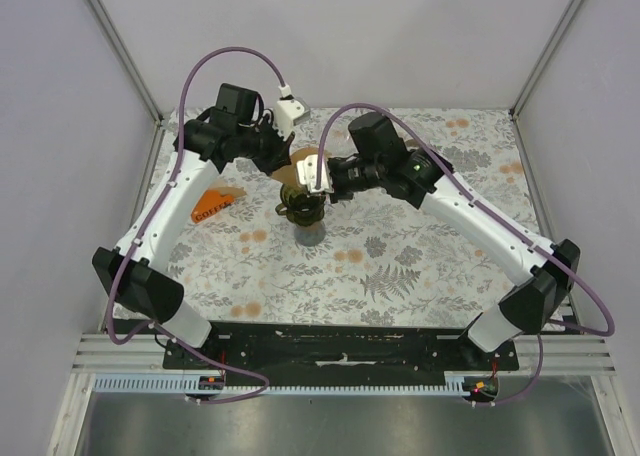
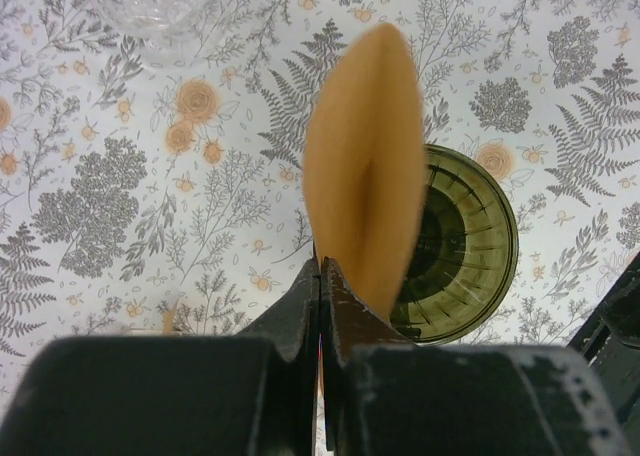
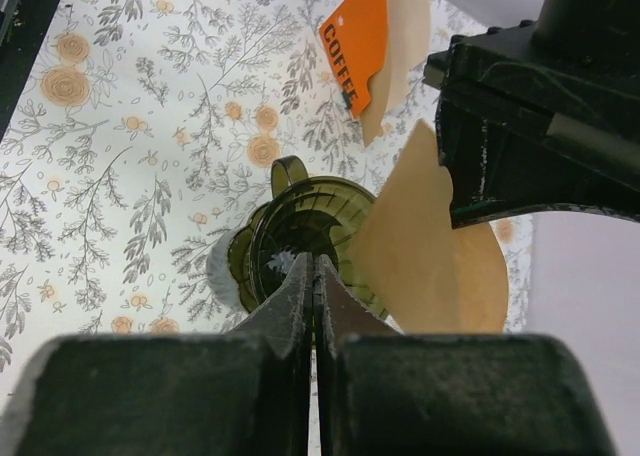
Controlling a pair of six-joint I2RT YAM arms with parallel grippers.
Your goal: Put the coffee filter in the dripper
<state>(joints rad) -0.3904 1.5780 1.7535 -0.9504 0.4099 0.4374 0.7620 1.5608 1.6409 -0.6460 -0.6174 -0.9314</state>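
Orange coffee packet (image 1: 214,204) lies flat at left on the floral tablecloth (image 1: 420,266). Left gripper (image 2: 320,281) fingers are pressed together, pinching the brown coffee filter (image 2: 365,166) by its lower edge. Filter is up in the air, just beside and above the green dripper (image 2: 465,246), not seated in it. Right gripper (image 3: 315,276) fingers are closed together over the dripper, next to the filter; can't tell if they touch it.

The floral-patterned table (image 1: 400,266) carries a green dripper (image 2: 470,256), a clear glass (image 2: 150,6) and an orange packet (image 1: 215,204).
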